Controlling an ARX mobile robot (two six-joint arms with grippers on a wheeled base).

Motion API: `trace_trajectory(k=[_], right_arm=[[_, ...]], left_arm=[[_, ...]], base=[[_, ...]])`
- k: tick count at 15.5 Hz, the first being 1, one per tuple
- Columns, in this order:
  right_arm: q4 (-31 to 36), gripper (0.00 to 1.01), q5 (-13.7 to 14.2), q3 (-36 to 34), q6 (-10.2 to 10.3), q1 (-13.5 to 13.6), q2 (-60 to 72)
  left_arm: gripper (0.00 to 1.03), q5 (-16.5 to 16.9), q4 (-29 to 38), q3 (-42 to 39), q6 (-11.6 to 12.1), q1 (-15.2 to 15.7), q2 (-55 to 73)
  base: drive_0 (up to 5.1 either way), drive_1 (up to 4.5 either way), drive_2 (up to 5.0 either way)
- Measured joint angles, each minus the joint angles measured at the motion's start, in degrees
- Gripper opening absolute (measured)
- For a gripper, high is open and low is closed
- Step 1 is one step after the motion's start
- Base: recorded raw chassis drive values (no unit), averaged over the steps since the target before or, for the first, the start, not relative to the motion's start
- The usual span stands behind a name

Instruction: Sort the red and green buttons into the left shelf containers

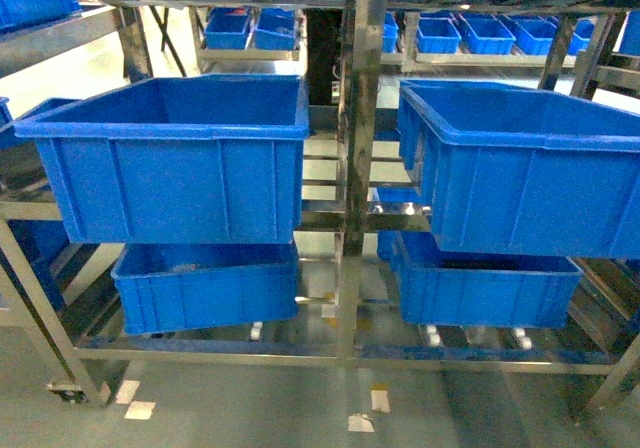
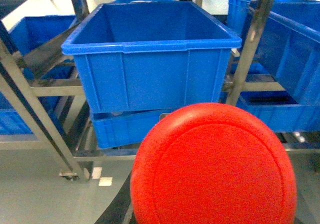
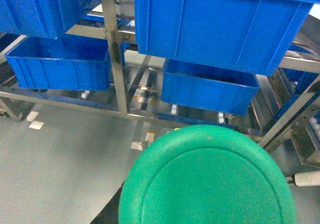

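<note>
Here the red button (image 2: pixel 214 166) fills the lower part of the left wrist view, its round cap facing the camera and hiding the left fingers, so I cannot tell how they stand; beyond it sits the upper left bin (image 2: pixel 150 54), open and tilted forward, with a lower bin (image 2: pixel 125 126) under it. Likewise the green button (image 3: pixel 207 179) covers the right fingers, whose state I cannot tell, with the metal rack (image 3: pixel 117 59) and more blue bins (image 3: pixel 220 21) beyond it above the grey floor (image 3: pixel 60 169).
</note>
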Motion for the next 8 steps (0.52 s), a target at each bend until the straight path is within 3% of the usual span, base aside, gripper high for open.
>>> trace_trajectory(k=[8], right_arm=[[0.3, 0.26, 0.0, 0.0, 0.0, 0.0, 0.0]], left_arm=[[0.26, 0.0, -0.2, 0.0, 0.0, 0.0, 0.0]], base=[[0.0, 4.32, -4.3]])
